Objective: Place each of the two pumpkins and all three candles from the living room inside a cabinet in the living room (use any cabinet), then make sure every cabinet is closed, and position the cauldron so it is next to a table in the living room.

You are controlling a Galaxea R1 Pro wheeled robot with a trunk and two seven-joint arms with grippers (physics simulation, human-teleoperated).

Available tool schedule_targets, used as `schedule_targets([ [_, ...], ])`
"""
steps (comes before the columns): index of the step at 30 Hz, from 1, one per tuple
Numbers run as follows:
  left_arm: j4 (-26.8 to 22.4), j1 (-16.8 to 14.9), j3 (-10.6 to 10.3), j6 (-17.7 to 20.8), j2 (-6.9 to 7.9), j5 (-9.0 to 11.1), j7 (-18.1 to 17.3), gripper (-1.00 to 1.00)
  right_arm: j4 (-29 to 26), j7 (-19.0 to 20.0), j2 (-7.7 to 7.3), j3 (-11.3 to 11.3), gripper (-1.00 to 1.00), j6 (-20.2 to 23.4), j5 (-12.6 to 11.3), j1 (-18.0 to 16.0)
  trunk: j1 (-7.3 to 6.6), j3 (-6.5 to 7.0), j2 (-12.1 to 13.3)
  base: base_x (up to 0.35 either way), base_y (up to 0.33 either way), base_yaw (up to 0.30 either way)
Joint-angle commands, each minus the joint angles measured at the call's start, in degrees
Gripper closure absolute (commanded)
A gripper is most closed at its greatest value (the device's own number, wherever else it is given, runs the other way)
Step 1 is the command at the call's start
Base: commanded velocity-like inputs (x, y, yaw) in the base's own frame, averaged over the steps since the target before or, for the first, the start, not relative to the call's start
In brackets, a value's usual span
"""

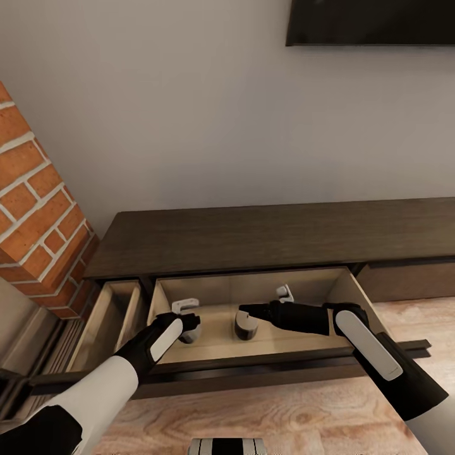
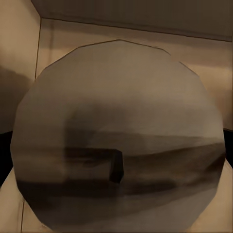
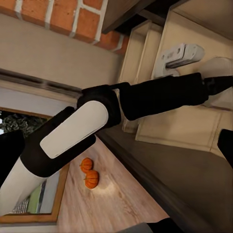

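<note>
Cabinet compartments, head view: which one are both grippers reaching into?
The wide middle compartment of the cabinet, holding both grippers and two candles; the narrow one by the bricks holds neither.

Place: a home living room
Signs: low dark cabinet (image 1: 272, 237), brick column (image 1: 38, 215), wall screen (image 1: 373, 22), wood floor (image 1: 284, 417)

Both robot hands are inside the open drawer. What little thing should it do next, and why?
Probably lift both grippers up out of the dark-brown wooden cabinet's open drawer. Two stubby pale grey candles already stand on its floor, beside the left gripper and right gripper. Two orange ribbed pumpkins lie on the floor outside, waiting.
</note>
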Motion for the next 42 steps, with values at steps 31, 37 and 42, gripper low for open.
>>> schedule_targets([
  [31,-0.46,-0.13,-3.5,4.04,-1.95,1.19,1.15,-1.0,0.16,0.29,-0.04,0.14,-1.0,-0.05,0.35,-0.04,0.09,-0.94,-0.08,0.0,0.0,0.0],
  [37,-4.14,-0.28,-0.83,9.96,-1.84,1.3,1.94,-1.0,0.13,0.34,-0.04,0.15,-1.0,-0.05,1.16,-0.01,0.09,-0.94,-0.08,0.0,0.0,0.0],
  [42,-6.4,-0.3,2.6,13.12,-1.87,1.1,4.89,-1.0,0.13,0.36,-0.04,0.15,-1.0,-0.05,1.45,-0.01,0.09,-0.94,-0.08,0.0,0.0,0.0],
])
